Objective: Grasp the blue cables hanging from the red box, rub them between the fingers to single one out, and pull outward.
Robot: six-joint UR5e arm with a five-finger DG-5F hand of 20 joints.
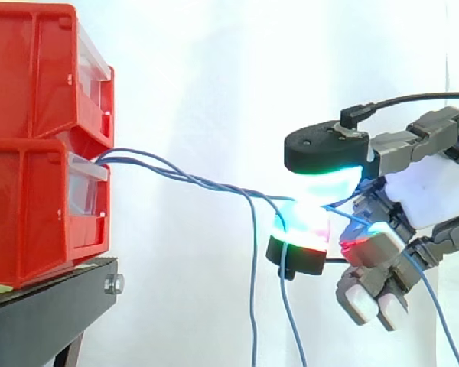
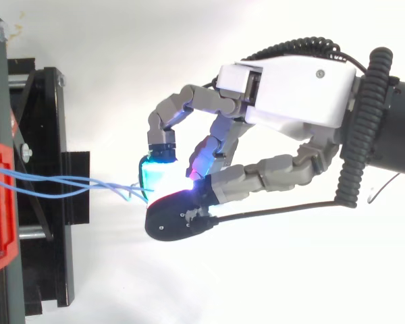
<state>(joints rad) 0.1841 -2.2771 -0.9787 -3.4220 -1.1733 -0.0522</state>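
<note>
Thin blue cables (image 1: pixel 183 177) emerge from front opening of lower red bin (image 1: pixel 30 206), lower of two stacked. Strands run close together, sloping slightly downward, into pinch between glowing pads of hand (image 1: pixel 432 191). Loose ends hang straight down, spread apart.

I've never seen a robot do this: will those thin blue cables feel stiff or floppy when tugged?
Probably floppy: the blue cables sag on their way from the red box, and their loose ends dangle below the hand. Likely very light, being so thin. They might slip, since just the fingertips pinch them.
</note>
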